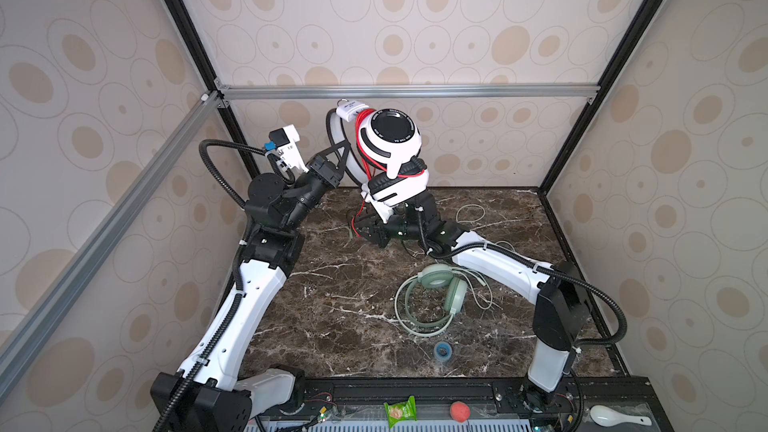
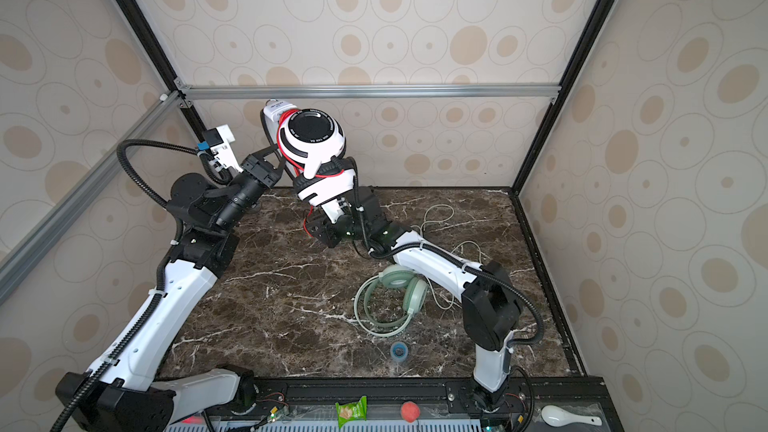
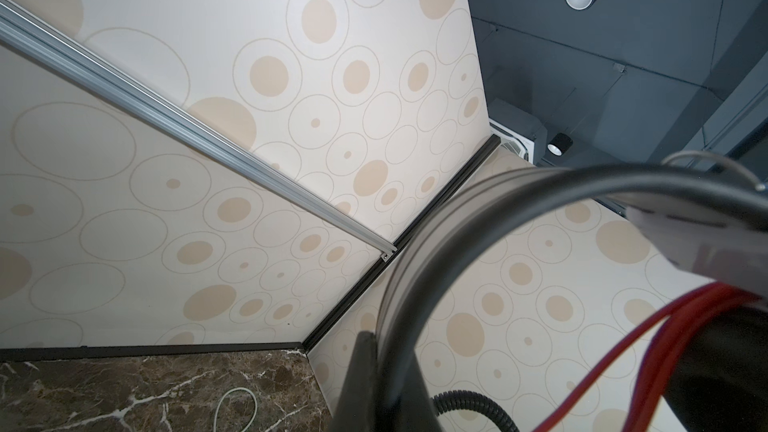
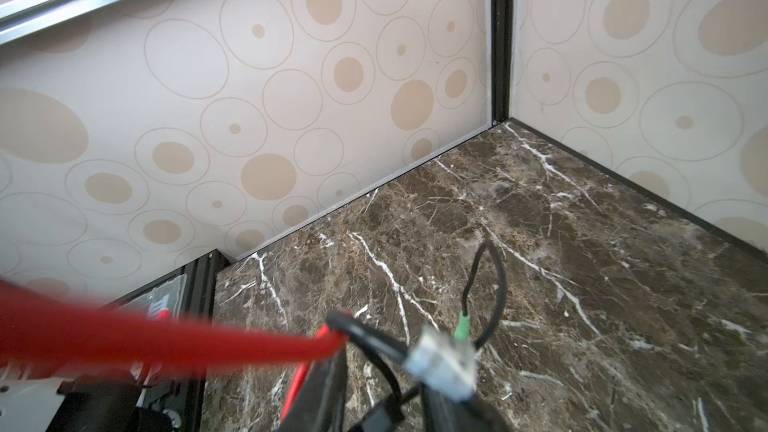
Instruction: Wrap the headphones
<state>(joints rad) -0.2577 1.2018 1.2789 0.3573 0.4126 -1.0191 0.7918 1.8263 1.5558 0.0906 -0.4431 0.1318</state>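
Left end effector (image 1: 344,150) raised and clamped, right end effector (image 1: 358,236) lower, arms outstretched

Two headphone pairs: one white-and-black pair (image 1: 390,139), one mint green pair (image 1: 436,288). Two robot arms, left arm (image 1: 245,305) and right arm (image 1: 494,263). One blue roll (image 1: 443,351), one green packet (image 1: 400,411), one red ball (image 1: 459,411), one white spoon (image 1: 615,416).

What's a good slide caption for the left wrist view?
Left gripper clamps the headphones' black headband, red cable alongside.
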